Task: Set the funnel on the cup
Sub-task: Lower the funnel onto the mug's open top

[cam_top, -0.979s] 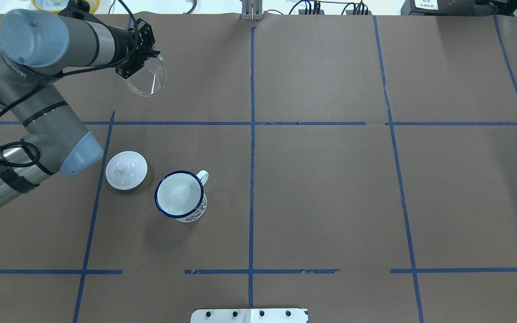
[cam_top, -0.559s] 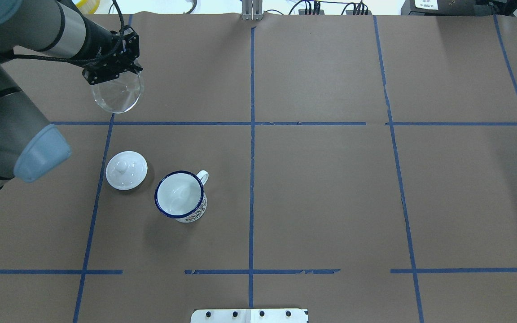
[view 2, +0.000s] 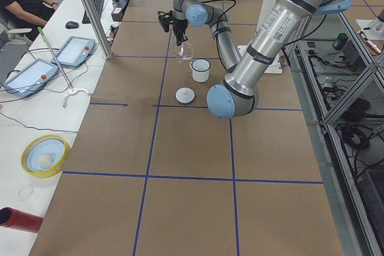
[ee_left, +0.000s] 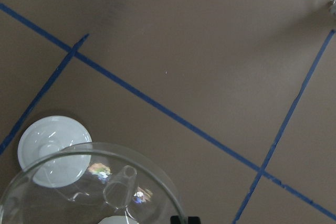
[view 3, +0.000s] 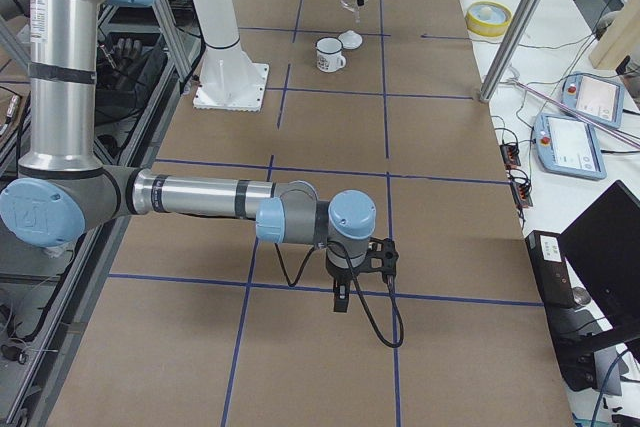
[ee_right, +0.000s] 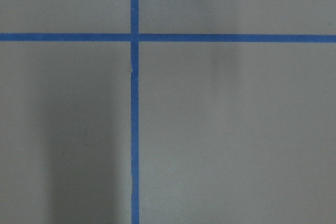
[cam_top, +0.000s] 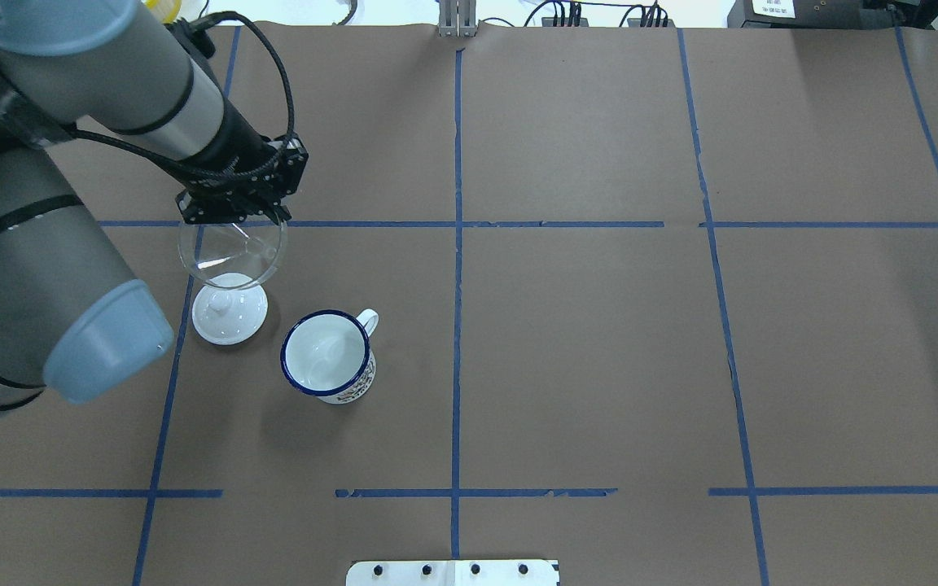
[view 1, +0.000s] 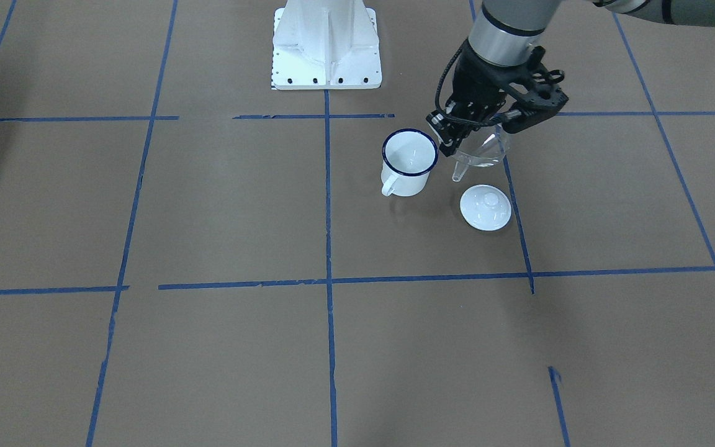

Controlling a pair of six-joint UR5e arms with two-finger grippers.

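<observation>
The clear funnel hangs spout down from my left gripper, which is shut on its rim. It is held in the air over the far edge of the white lid, to the left of and beyond the cup. The cup is a white mug with a dark blue rim; it stands upright and empty. In the front view the funnel is right of the cup. The left wrist view shows the funnel above the lid. My right gripper shows only in the right side view, far from the cup; it is open.
The round white lid with a knob lies flat on the brown paper just left of the cup. Blue tape lines grid the table. The white robot base plate is at the near edge. Operators' desks with tablets line the far side.
My left arm has carried the funnel from the far left of the table toward me, to just above the lid, closer to the cup. The cup and lid have not moved.
</observation>
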